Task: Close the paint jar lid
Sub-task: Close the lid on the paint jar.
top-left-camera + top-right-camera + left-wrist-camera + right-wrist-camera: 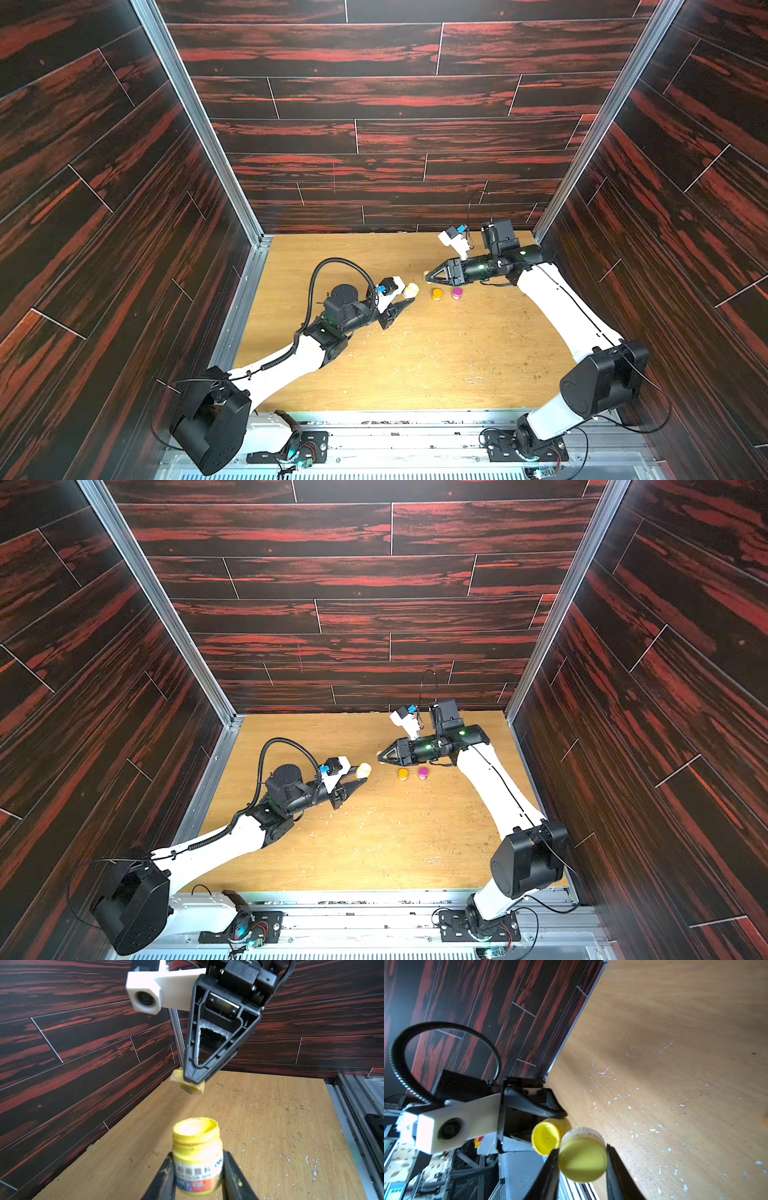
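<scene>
Closest up, in the left wrist view, the paint jar [196,1142] is pinched by its labelled body between the two dark fingers of the left gripper [198,1167], jaws drawn in snug against its sides. Its mouth is uncovered, with yellow paint filling it and smeared over the threaded neck. Facing it, the right gripper [581,1152] has its jaws closed narrowly on the lid [583,1165], a yellow cap with a pale ribbed edge, gripped across its width. Both jar and lid are held up off the wooden table [415,365], and they are near one another but apart: in both top views a small gap shows between the jar's mouth and the lid, the two grippers pointing tip to tip from opposite sides. From the right wrist, the jar's open mouth looks just beside the lid, not under it. On the table below the right gripper stand an orange jar [436,294] and a pink jar [457,293], side by side and close together. White and yellowish flecks speckle the tabletop.
</scene>
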Controlling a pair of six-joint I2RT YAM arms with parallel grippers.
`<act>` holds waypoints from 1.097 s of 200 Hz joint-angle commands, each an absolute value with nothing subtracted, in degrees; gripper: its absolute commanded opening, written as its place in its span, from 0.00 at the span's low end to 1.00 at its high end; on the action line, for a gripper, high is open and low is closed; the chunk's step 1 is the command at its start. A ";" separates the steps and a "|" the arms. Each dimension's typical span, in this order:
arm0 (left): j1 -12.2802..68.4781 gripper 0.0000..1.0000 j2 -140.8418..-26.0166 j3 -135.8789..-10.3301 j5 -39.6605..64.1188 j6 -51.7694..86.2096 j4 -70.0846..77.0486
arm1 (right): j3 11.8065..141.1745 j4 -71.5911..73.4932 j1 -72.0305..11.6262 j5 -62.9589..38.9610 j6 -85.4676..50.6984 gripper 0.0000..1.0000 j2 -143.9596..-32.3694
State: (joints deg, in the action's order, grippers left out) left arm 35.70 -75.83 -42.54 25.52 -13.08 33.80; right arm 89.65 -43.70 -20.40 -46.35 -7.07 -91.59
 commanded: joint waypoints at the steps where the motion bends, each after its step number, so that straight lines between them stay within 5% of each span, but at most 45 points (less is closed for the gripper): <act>1: 35.95 0.28 -76.12 -44.21 26.28 -13.97 33.40 | 91.41 -44.97 -21.66 -48.60 -5.95 0.27 -91.92; 219: 36.21 0.27 -75.78 -44.80 26.35 -15.14 31.41 | 93.10 -51.04 -28.08 -45.59 0.02 0.27 -95.08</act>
